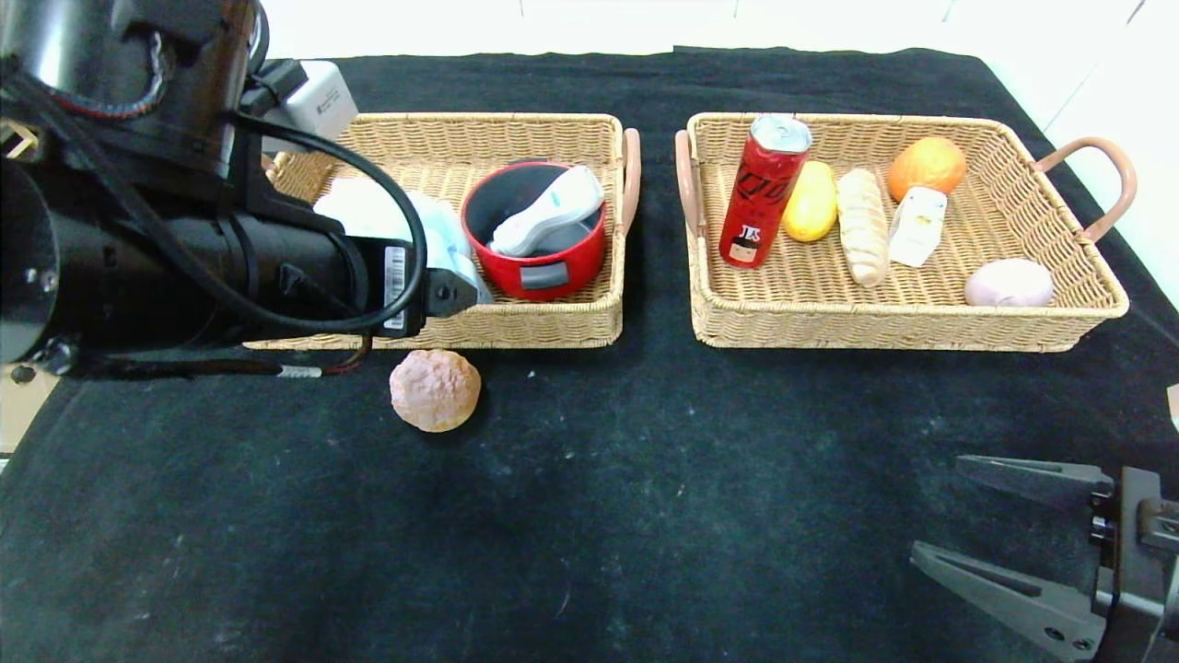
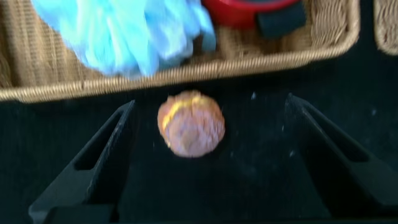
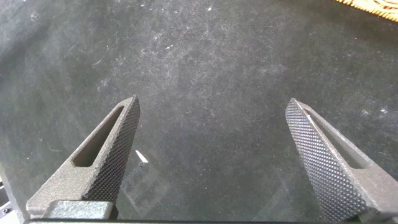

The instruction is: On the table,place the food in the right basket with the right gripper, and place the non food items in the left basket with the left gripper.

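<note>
A round pink-brown bun [image 1: 435, 389] lies on the black cloth just in front of the left basket [image 1: 553, 324]. In the left wrist view the bun [image 2: 191, 124] sits on the cloth below my left gripper [image 2: 210, 102], which is open, holds nothing and hovers at the basket's front rim [image 2: 186, 68]. My left arm [image 1: 184, 267] hides that gripper in the head view. The left basket holds a red pot [image 1: 539, 249] with a white handheld device [image 1: 548, 219] in it, and a light blue bundle [image 2: 124, 31]. My right gripper [image 1: 935, 506] is open and empty, low at the front right.
The right basket [image 1: 907, 324] holds a red can [image 1: 764, 189], a yellow fruit [image 1: 811, 214], a bread roll [image 1: 862, 238], an orange [image 1: 927, 166], a white carton [image 1: 917, 226] and a pale pink round item [image 1: 1009, 283]. Bare black cloth [image 3: 211, 74] lies under the right gripper [image 3: 212, 102].
</note>
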`<control>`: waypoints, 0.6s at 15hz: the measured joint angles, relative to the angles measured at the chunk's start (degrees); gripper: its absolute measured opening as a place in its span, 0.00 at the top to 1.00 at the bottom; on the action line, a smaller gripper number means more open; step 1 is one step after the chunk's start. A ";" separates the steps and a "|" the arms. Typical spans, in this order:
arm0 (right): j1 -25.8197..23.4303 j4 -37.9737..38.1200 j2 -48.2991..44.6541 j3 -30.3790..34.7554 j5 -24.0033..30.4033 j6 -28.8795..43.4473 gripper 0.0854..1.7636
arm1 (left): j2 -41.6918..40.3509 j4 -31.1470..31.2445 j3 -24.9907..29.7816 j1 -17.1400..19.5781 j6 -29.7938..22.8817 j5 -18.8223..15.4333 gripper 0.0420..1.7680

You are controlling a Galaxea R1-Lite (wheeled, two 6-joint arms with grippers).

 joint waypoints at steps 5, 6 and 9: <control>0.06 0.02 0.17 0.05 0.00 -0.04 0.03 | -3.39 -2.68 12.04 -0.11 -2.26 0.05 0.04; 0.06 0.00 0.15 0.05 0.00 -0.06 0.03 | -3.57 -5.40 14.14 -0.09 -2.34 0.18 0.04; 0.09 0.00 0.17 0.05 0.00 -0.04 0.03 | -3.13 -15.71 19.98 0.60 -2.23 0.11 0.04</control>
